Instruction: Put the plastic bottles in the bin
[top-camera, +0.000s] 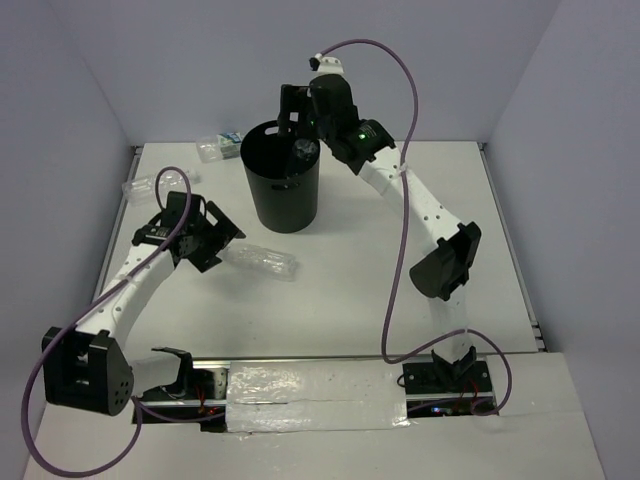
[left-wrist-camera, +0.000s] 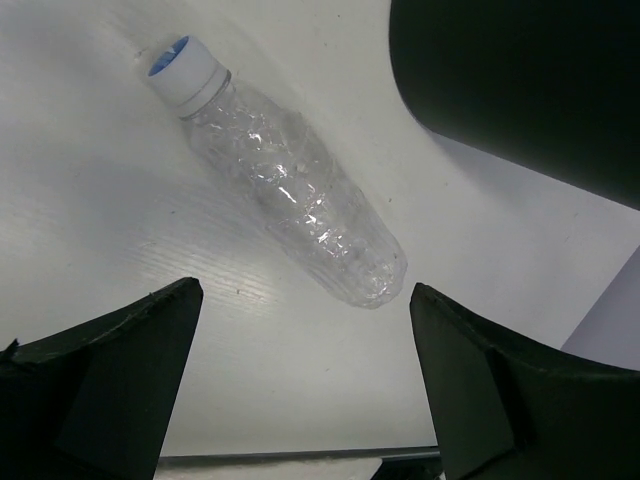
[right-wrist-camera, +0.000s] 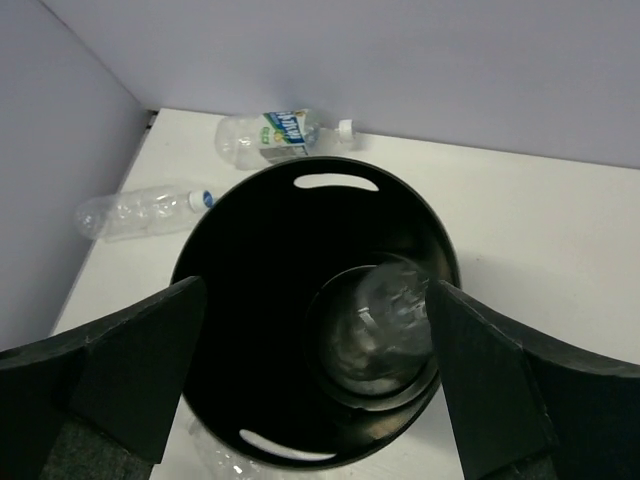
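Note:
The black bin stands at the back middle of the table. My right gripper hangs open and empty just over its mouth. In the right wrist view my right gripper looks down into the bin, where one clear bottle lies at the bottom. Another clear bottle lies on the table in front of the bin. My left gripper is open just left of it, its jaws apart short of the bottle's base. A labelled bottle and a further clear bottle lie to the left of the bin.
The bin's wall stands close on the right of the left gripper. White walls close in the table at the left, back and right. The labelled bottle lies near the back wall and the other clear one near the left wall.

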